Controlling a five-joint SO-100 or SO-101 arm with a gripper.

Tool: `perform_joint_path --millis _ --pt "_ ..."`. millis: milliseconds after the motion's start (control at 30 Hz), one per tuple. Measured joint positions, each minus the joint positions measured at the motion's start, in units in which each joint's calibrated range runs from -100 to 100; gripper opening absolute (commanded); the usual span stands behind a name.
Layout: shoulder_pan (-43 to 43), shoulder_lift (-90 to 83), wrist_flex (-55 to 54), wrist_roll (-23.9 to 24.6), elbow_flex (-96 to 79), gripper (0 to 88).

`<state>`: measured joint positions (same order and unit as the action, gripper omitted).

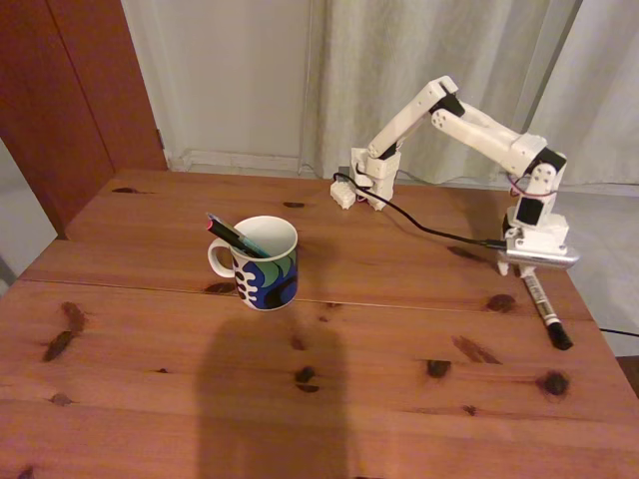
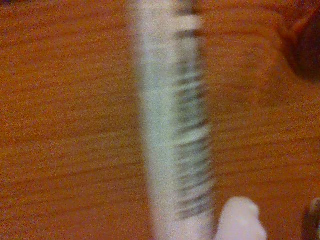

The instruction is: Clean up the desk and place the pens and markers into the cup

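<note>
Marker point(image 2: 172, 130) fills your wrist view; jaws' state I can't tell — center them on its white barrel, then carry to mug point(image 1: 265, 264).

Worktop point(image 1: 150, 399): reddish-brown knotty pine, seam running across. Patterned mug point(image 1: 262, 262) sits on the seam, handle facing left in fixed view. White marker point(image 1: 540, 304) with black cap lies well right of the mug. Arm base point(image 1: 374, 185) behind the mug, black cable point(image 1: 429, 230) trailing right.
</note>
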<state>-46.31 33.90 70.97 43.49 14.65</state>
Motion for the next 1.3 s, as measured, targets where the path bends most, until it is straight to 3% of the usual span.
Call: perform_joint_path --millis 167,900,1300 --pt "0.0 0.1 -0.1 0.0 0.0 22.7" --pt "1.5 -0.5 -0.1 0.0 -1.0 22.8" --pt "2.9 -22.2 -0.2 0.0 -25.9 22.8"
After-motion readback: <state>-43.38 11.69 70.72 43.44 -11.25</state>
